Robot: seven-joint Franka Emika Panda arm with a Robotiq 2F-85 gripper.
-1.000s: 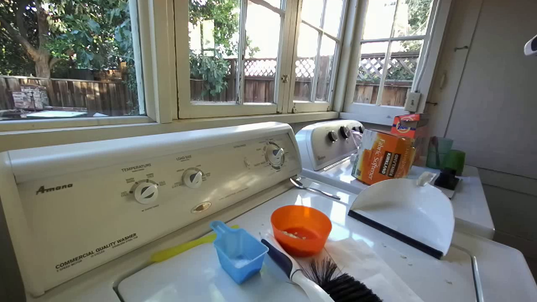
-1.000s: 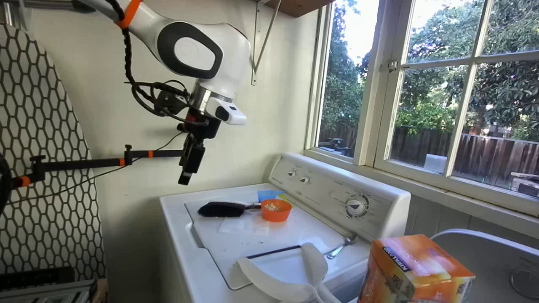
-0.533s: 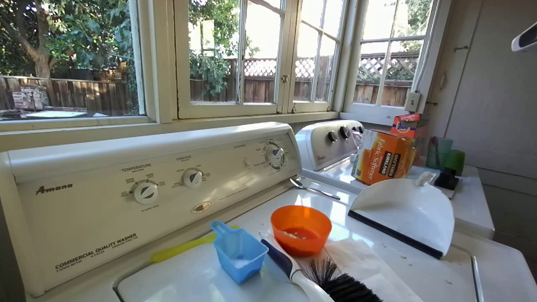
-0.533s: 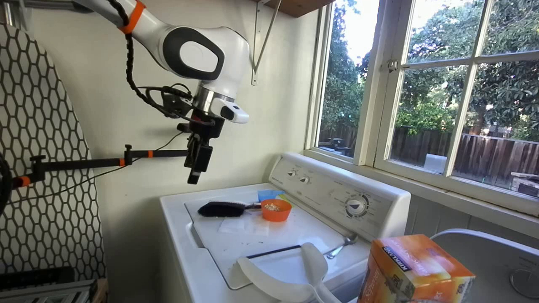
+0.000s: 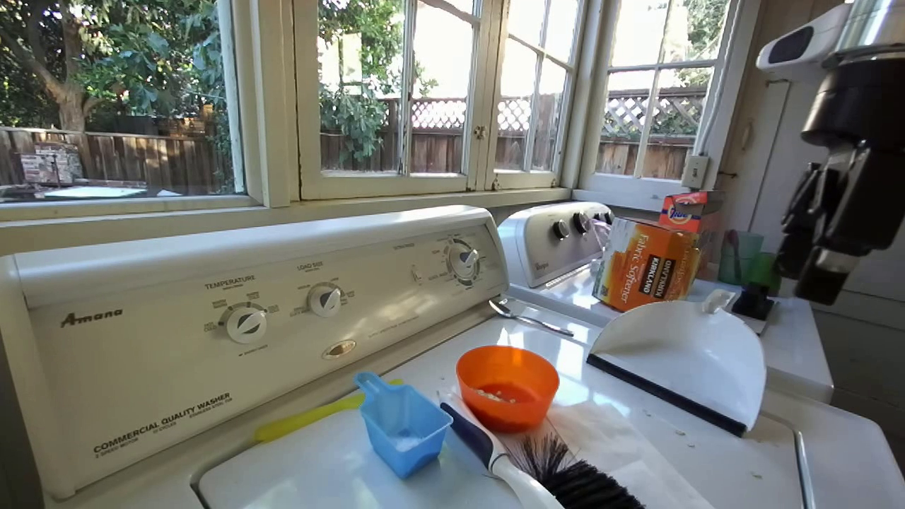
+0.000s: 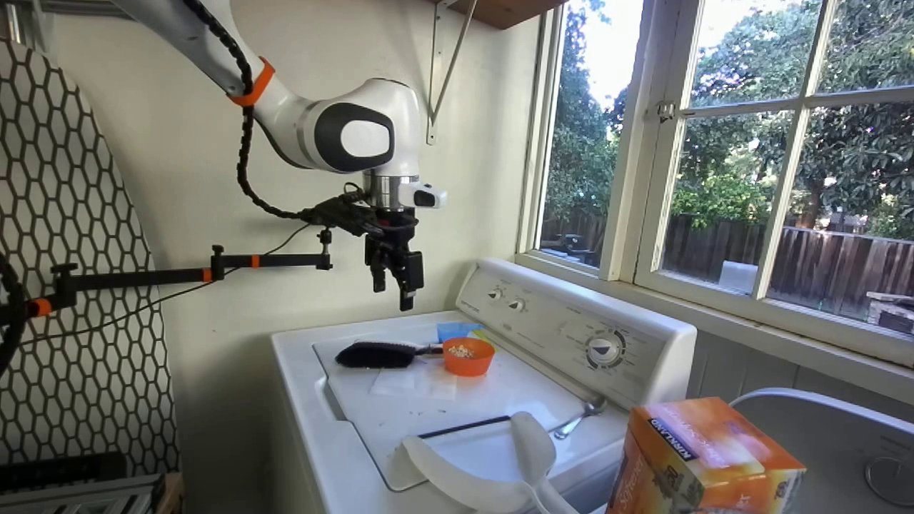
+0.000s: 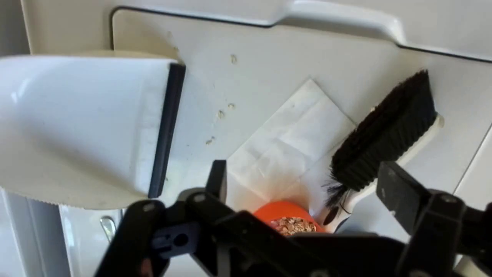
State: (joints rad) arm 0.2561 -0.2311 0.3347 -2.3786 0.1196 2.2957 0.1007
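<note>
I am hovering empty, my black two-fingered gripper [image 7: 305,179] spread. A black-bristled white brush [image 7: 382,134] is lying slantwise below, perhaps off-centre, its handle [image 5: 470,436] beside the round orange bowl [image 6: 468,364].

Black-bristled brush [image 7: 382,132], orange bowl [image 7: 283,210]
At the wrist view's right, the brush is being seen lying diagonally; at bottom centre, flakes [image 7: 293,225] are being held by the partly hidden bowl.

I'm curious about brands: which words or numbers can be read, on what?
"Amana": washer panel
"TEMPERATURE": same panel
"LOAD SIZE": same panel
"COMMERCIAL QUALITY WASHER": same panel
"KIRKLAND": orange box
"Fabric Softener": same box
"Tide": box behind it
Too small or blurred: dial markings, other panel print, logo on second machine
</note>
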